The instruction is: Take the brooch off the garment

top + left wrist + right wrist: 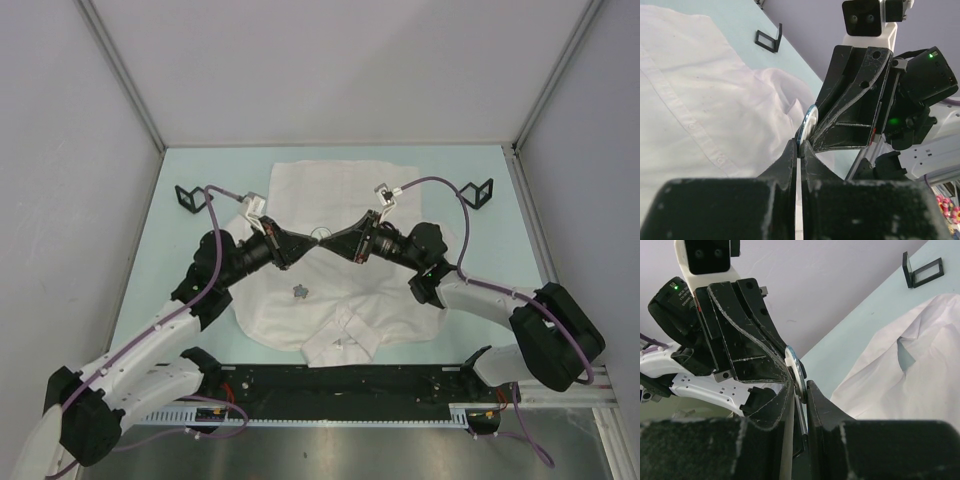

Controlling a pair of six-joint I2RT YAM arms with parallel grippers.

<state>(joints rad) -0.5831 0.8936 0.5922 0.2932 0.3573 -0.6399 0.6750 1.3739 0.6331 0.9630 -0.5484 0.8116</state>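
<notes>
Both tools meet tip to tip in mid-frame of the top view, above the shirt (330,190). The left tool (312,241) comes in from the left and the right tool (331,240) from the right.

A small round silvery disc (320,235) sits between them, off the fabric. In the left wrist view, my left tool (799,148) has its fingers drawn to a narrow slit at bottom centre, with the lower edge of the disc (810,120) going into it. The right tool (813,133) bears on the same disc from the upper right.

In the right wrist view, the right tool (799,391) is likewise nearly closed, pinching the disc (796,368) edge-on. The left tool (787,376) presses against it from the upper left. I read both tools as clamped on the disc. I can't tell whether that disc is the brooch itself or only part of it.

A small dark star-shaped piece (299,291) lies on the shirt just below and left of the tool tips. Can't tell if it's pinned or loose.

The shirt is spread flat on the table (190,260), collar towards the bottom of the frame. It fills the left of the left wrist view (690,100) and the lower right of the right wrist view (900,375).
</notes>
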